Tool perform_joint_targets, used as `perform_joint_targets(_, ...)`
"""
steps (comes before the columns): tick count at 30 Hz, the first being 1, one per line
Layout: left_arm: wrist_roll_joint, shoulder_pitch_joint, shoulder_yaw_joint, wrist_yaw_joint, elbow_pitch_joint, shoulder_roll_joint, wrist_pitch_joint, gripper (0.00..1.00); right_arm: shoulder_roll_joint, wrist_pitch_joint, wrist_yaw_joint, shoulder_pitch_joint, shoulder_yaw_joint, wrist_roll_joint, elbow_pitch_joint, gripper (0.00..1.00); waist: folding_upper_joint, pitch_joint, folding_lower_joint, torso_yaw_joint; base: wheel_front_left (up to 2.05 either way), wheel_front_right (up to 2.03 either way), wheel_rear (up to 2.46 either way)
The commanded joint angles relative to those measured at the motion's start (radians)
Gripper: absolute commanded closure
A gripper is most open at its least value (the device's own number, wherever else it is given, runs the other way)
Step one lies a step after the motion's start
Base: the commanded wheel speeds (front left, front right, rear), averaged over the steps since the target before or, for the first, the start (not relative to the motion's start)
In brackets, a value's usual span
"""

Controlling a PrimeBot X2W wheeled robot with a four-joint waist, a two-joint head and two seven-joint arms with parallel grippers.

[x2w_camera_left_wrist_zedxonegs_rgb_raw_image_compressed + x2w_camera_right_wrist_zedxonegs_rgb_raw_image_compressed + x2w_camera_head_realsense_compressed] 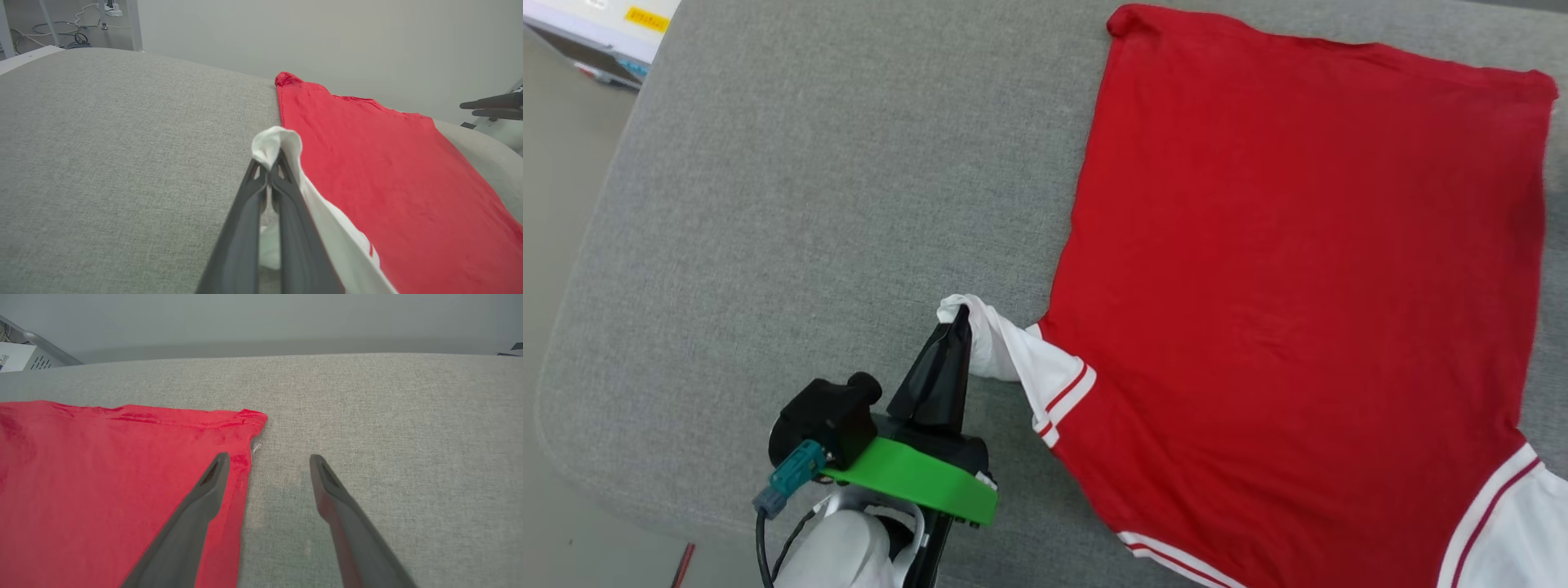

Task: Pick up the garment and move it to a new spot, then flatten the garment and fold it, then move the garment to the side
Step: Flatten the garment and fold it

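Garment (1298, 269) lies spread flat on the right part of the grey padded top (809, 204), plain red face up, no lettering in sight. It looks light, soft and limp, likely to drape, stretch and wrinkle when pulled, not fragile. Best held by pinching edges: sleeve ends, hem corners, shoulders. Its long axis runs near to far, slightly tilted, with the hem at the far side and the sleeves and shoulders near. The left gripper (960, 314) is clamped tight on the bunched end of the left sleeve (1029, 367), drawn out leftward. The right gripper (265, 461) hangs with jaws spread wide, holding nothing, at the far right hem corner (249, 416), one finger over red cloth, one over grey.
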Motion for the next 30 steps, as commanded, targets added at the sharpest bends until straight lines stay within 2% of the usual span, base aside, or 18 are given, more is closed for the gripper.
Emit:
perform_joint_targets(1,0.013,-0.029,0.001,-0.012,-0.01,-0.014,-0.006,1.0,-0.012,0.022,-0.001,-0.041,0.009,-0.008,0.018,0.0,0.0,0.098,-0.0001,0.088,0.0,0.0,0.0)
perform_joint_targets(5,0.035,-0.046,0.008,-0.04,-0.021,-0.046,-0.006,1.0,-0.026,0.072,-0.001,-0.138,0.028,-0.026,0.073,0.0,0.0,0.146,-0.0001,0.113,0.0,0.0,0.0)
perform_joint_targets(11,0.063,-0.051,0.03,-0.076,-0.025,-0.08,-0.006,1.0,-0.029,0.114,-0.001,-0.196,0.052,-0.046,0.145,0.0,0.0,0.184,-0.0001,0.134,0.0,0.0,0.0)
perform_joint_targets(17,0.087,-0.034,0.058,-0.105,-0.027,-0.104,-0.006,1.0,-0.004,0.322,-0.001,-0.159,0.084,-0.047,0.265,0.0,0.0,0.18,-0.0001,0.135,0.0,0.0,0.0)
perform_joint_targets(18,0.088,-0.032,0.06,-0.108,-0.026,-0.106,-0.006,1.0,-0.003,0.338,-0.001,-0.157,0.085,-0.049,0.271,0.4,0.0,0.179,-0.0001,0.136,0.0,0.0,0.0)
perform_joint_targets(19,0.092,-0.029,0.064,-0.112,-0.026,-0.109,-0.006,1.0,0.003,0.366,-0.001,-0.154,0.082,-0.049,0.282,0.96,0.0,0.177,-0.0001,0.135,0.0,0.0,0.0)
perform_joint_targets(20,0.095,-0.027,0.067,-0.115,-0.025,-0.111,-0.006,1.0,0.007,0.385,-0.001,-0.152,0.082,-0.05,0.287,1.0,0.0,0.175,-0.0001,0.135,0.0,0.0,0.0)
perform_joint_targets(25,0.106,-0.019,0.083,-0.126,-0.016,-0.119,-0.006,1.0,0.014,0.377,-0.001,-0.165,0.075,-0.063,0.26,1.0,0.0,0.155,-0.0001,0.126,0.0,0.0,0.0)
perform_joint_targets(30,0.112,-0.006,0.095,-0.131,0.012,-0.114,-0.006,1.0,-0.008,0.344,-0.001,-0.18,0.077,-0.081,0.21,1.0,0.0,0.099,-0.0001,0.106,0.0,0.0,0.0)
